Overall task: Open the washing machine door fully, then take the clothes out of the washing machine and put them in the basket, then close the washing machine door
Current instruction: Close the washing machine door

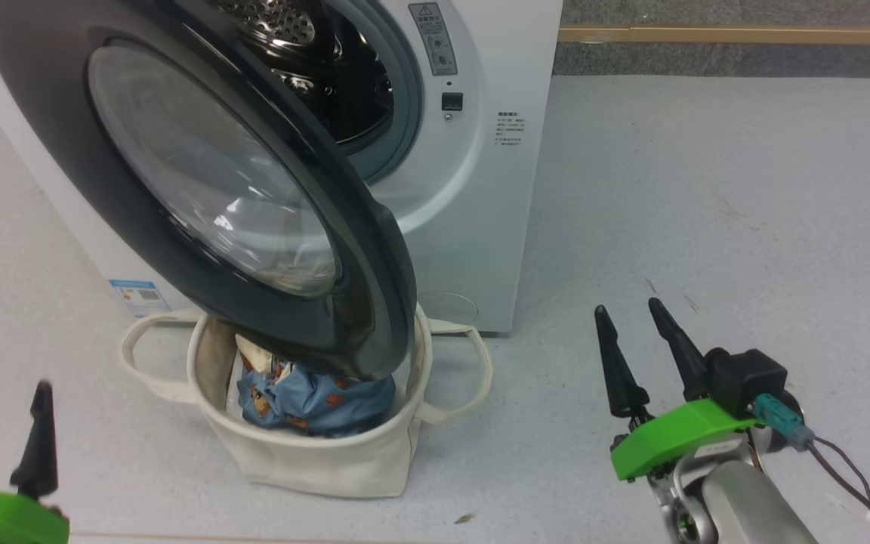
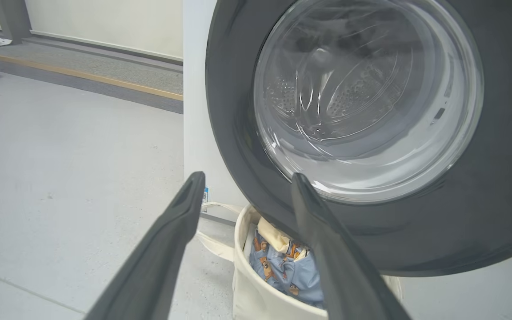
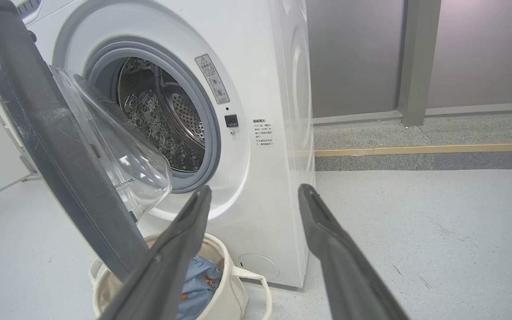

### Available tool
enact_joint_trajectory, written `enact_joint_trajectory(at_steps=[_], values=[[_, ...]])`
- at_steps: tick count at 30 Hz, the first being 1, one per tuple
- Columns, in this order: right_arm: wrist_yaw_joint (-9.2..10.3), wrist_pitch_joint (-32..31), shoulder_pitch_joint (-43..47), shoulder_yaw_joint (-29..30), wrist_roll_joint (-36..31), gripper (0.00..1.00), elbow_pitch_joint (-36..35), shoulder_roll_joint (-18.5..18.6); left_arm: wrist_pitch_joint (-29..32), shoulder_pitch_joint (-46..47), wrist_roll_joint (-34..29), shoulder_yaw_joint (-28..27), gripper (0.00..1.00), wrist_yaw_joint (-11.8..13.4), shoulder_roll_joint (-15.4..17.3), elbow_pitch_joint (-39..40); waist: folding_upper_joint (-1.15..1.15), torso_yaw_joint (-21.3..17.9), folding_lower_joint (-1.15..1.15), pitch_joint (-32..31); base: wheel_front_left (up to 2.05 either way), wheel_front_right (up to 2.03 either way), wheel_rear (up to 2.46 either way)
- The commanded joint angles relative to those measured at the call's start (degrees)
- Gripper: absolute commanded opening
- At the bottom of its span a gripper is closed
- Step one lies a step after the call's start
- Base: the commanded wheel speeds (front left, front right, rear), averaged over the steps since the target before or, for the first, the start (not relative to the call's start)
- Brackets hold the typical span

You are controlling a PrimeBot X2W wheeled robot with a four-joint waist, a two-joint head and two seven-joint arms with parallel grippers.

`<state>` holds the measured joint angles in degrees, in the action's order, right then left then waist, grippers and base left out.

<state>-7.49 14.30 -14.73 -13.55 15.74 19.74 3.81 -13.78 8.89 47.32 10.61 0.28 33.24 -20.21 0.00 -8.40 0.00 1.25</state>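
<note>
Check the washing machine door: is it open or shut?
Open: the washing machine door stands swung out from the washing machine, leaving the steel drum exposed.

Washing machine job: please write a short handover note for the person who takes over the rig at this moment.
Left gripper: open, empty, low at left, apart from everything.
Right gripper: open, empty, over the floor right of the large white front-loading washing machine.
Round door with glossy black ring and clear glass bowl: open, hanging above the round cream canvas basket.
Light blue bear-print clothes: in the basket.
Done: door opened, clothes moved; the visible part of the steel drum looks empty.
Left: close the door.
</note>
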Motion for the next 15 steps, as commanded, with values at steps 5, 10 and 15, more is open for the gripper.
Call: enact_joint_trajectory(at_steps=[5, 10, 15], values=[[0.0, 0.7, 0.46, 0.36, 0.35, 1.0, -2.02, -0.41, -1.12, -0.84, -3.06, -3.91, 1.0, 0.03, 1.48, 1.28, 0.0, 0.45, 0.0, -0.96, 0.0, 0.0, 0.0], [0.0, 0.7, 1.29, 1.43, 0.33, 1.0, -2.12, -0.51, -1.19, -2.21, -5.94, -5.42, 1.0, -0.64, -0.06, 2.26, 0.0, 0.74, 0.0, -1.33, 0.0, 0.0, 0.0], [0.0, 0.7, 1.76, 2.05, -0.03, 1.0, -2.01, -0.59, -1.2, -1.87, -8.25, -5.66, 1.0, -2.12, -1.83, 2.82, 0.0, 1.27, 0.0, -1.14, 0.0, 0.0, 0.0]])
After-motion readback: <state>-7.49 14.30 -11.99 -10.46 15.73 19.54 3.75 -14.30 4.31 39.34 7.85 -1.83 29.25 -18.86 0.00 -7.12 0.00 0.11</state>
